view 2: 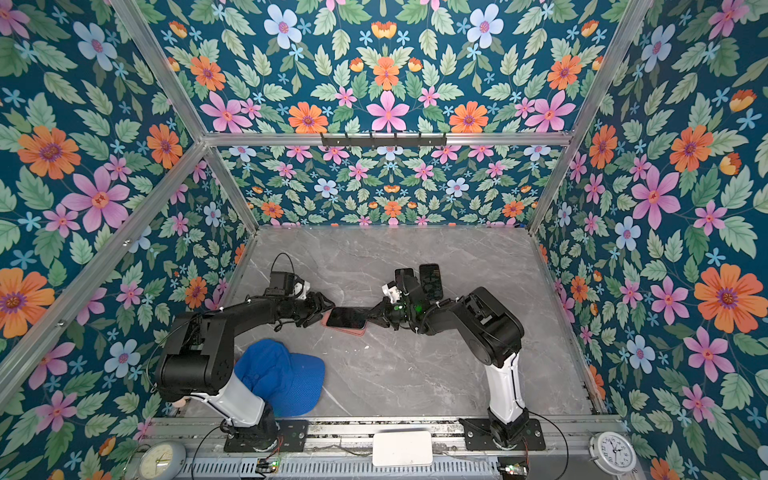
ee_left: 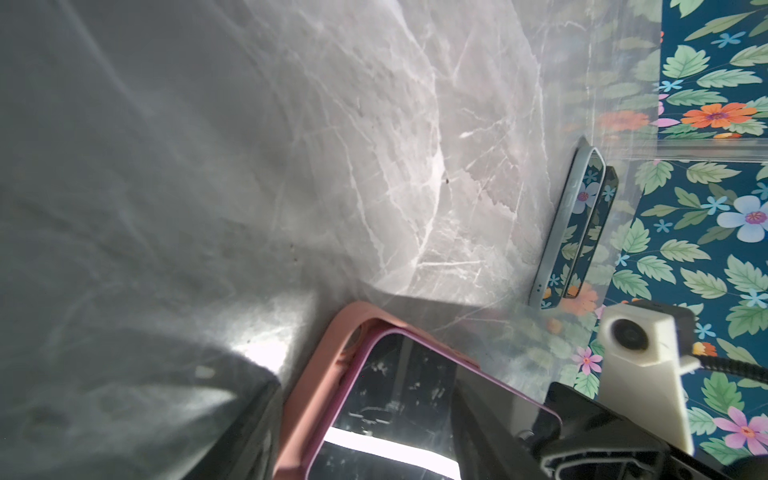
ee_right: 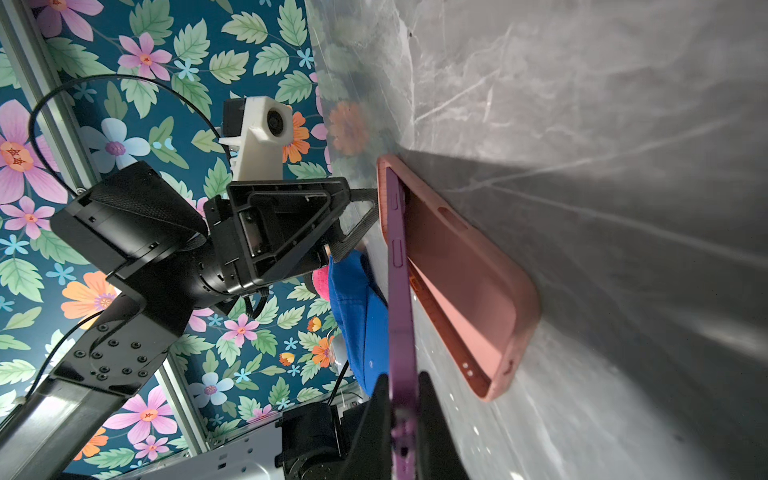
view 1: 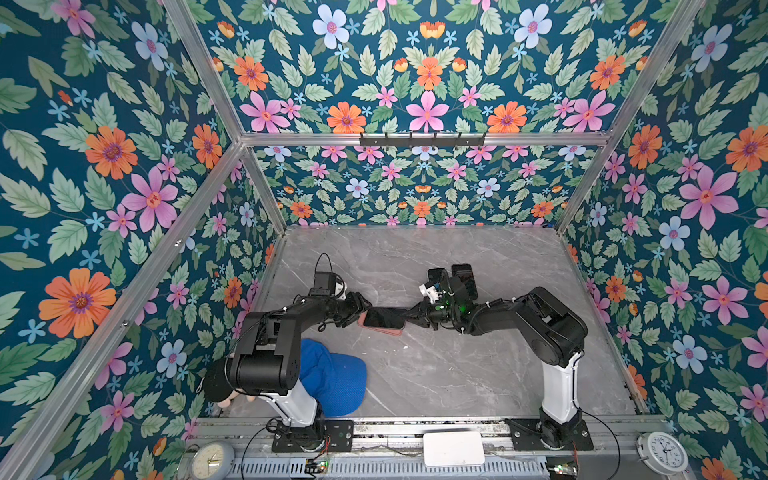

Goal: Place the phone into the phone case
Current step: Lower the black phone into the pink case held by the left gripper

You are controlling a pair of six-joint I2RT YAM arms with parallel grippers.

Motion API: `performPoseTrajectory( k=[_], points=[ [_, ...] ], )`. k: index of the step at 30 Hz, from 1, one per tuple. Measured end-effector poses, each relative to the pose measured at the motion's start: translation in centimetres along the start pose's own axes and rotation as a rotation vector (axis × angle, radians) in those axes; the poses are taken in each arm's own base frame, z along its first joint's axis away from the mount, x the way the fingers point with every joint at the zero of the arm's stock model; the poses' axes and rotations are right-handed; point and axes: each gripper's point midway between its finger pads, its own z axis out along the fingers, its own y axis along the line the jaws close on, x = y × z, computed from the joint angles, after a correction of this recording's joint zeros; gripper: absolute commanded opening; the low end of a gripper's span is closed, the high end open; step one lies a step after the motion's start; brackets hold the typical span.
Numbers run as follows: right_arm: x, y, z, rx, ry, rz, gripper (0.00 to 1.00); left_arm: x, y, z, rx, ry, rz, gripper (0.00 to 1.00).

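Right wrist: right jaws clamp tilted phone [ee_right: 401,291] over case [ee_right: 465,282]; left jaws astride case, grip unclear.

Logged from my remote station: blue cap [view 1: 336,382], near-left on marble tabletop [view 1: 457,374]; two spare handsets [view 1: 464,274], side by side farther back; grey clock [view 1: 212,459], white box [view 1: 454,449], white clock [view 1: 663,453] along front rail.

No text, label or number can be read anywhere.
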Motion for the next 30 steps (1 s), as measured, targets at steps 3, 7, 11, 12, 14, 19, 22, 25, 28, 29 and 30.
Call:
performPoseTrajectory(
  k=[3,7,11,12,14,19,22,25,28,29,30],
  points=[
    [0.0,-0.2,0.2,0.000,0.004,0.004,0.00,0.0,0.0,0.0,0.006,-0.002,0.003,0.67],
    [-0.1,-0.4,0.4,-0.001,0.007,0.007,0.00,0.1,-0.1,0.1,0.015,-0.004,0.006,0.67],
    [-0.1,-0.5,0.6,-0.004,0.010,0.006,0.00,0.0,-0.2,0.2,0.025,-0.009,0.009,0.67],
    [-0.1,-0.5,0.6,-0.006,0.013,0.005,0.00,0.0,-0.2,0.2,0.026,-0.009,0.010,0.66],
    [-0.2,-0.5,0.7,-0.007,0.015,0.005,0.00,0.0,-0.2,0.2,0.029,-0.009,0.011,0.66],
    [-0.2,-0.4,1.0,-0.007,0.025,0.006,0.00,0.0,-0.2,0.3,0.034,-0.008,0.012,0.66],
    [-0.2,-0.6,1.1,-0.006,0.031,0.008,0.00,0.0,-0.3,0.3,0.038,-0.010,0.014,0.66],
    [-0.3,-0.7,1.3,-0.004,0.041,0.009,0.00,-0.1,-0.3,0.3,0.039,-0.012,0.016,0.66],
    [-0.2,-0.8,1.5,-0.004,0.052,0.013,0.00,-0.2,-0.3,0.3,0.042,-0.016,0.019,0.66],
    [-0.2,-0.9,1.5,-0.002,0.054,0.016,0.00,-0.2,-0.3,0.4,0.043,-0.016,0.020,0.66],
    [-0.2,-1.0,1.6,0.002,0.059,0.017,0.00,-0.2,-0.4,0.4,0.044,-0.017,0.021,0.66]
  ],
)
